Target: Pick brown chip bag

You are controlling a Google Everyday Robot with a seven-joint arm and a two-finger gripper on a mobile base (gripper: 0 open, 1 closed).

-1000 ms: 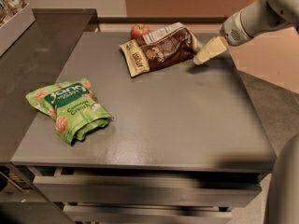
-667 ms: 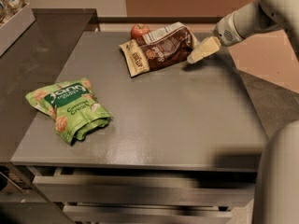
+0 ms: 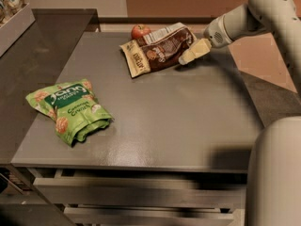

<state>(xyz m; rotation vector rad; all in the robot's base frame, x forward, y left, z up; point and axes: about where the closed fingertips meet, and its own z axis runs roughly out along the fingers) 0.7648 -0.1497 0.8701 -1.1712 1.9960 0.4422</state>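
Up top, just right of centre: brown bag [image 3: 157, 53], flat on the grey table [image 3: 188, 126] near its far edge. Set on a slant, cream end band toward the lower left, dark crinkled body running up to the right. White lettering and round snack pictures on its face.

Just behind its upper left corner: small red apple [image 3: 139, 30], close to or touching the bag; cannot tell which.

At the bag's right end: gripper [image 3: 184, 59], cream-coloured, pointing down and to the left, tip at or against the bag's edge. Low over the tabletop, with a dark shadow right below. Open or closed: cannot tell from this view. Not seen to hold anything.

Behind it: pale arm [image 3: 244, 18], reaching in from the upper right corner of the frame.

Left of centre, well apart from all that: green bag [image 3: 70, 108], crumpled, lying near the table's left edge.

Along the bottom: drawer fronts [image 3: 141, 189] under the tabletop. Lower right corner: blurred pale bulk of the robot [image 3: 275, 173]. Far left: darker counter [image 3: 42, 46] beside the table.
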